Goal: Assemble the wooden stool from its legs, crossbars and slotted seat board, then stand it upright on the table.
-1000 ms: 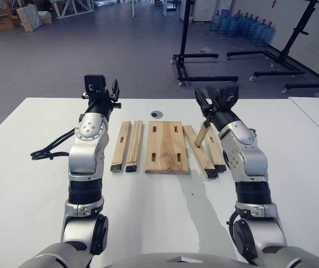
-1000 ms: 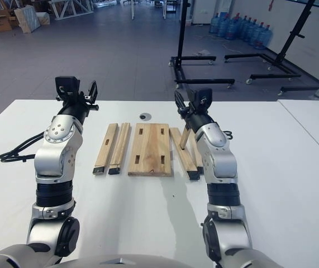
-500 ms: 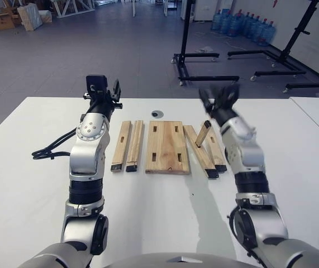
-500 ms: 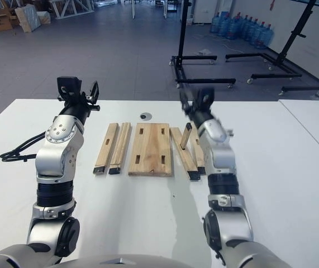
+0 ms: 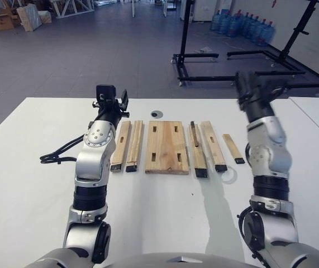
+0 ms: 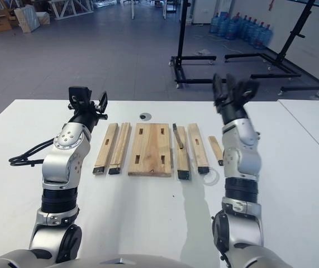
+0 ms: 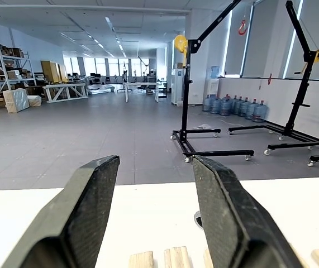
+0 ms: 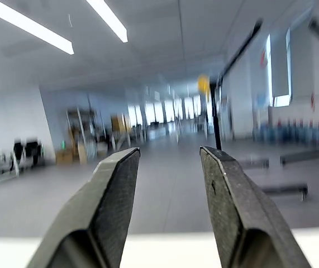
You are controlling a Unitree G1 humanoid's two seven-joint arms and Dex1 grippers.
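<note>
1. The left gripper has its jaws apart with nothing between them. In the left eye view it sits left of centre, over the far ends of the two left legs.
2. The right gripper is also spread and empty, raised at the upper right of the frame, well above the table.
3. One crossbar stands up from the inner right leg; every other stool part lies flat and unjoined in a row across mid-frame. The seat board is at the centre, two long pieces lie to its right, and a short crossbar lies further right.
4. Likely trouble: a crossbar stands upright in the inner right piece's slot. Lifting that piece could tip the crossbar out or skew its neighbour, which lies just beside it.
5. The left legs lie close together, so jaws closing on one may drag or pinch both.
6. The flat boards offer little edge, and a shallow grip could slip.
7. Hard to make out: what the faint ring near the crossbar is, and how deep the seat slots are. The wrist views cut off all but the tips of the parts.
</note>
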